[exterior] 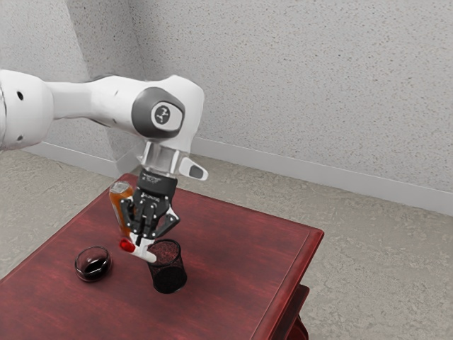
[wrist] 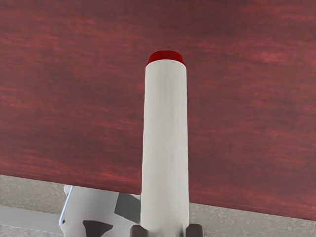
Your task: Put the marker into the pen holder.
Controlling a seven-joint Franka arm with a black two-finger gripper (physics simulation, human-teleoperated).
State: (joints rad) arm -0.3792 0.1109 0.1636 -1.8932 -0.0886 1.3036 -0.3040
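Pinching a red-ended white marker (exterior: 146, 253) between fingers parted just its width, the black gripper (exterior: 141, 241) points down from the bent arm (exterior: 106, 99). The marker slants, its white end near the pen holder's (exterior: 169, 278) rim. A glass bowl (exterior: 93, 264) sits nearby; an orange can (exterior: 119, 199) stands behind.

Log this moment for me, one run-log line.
hand: closed on marker | marker: near pen holder, not inside | pen holder: upright

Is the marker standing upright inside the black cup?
No, the marker is tipped well over in the grip of the gripper, not standing in the cup.
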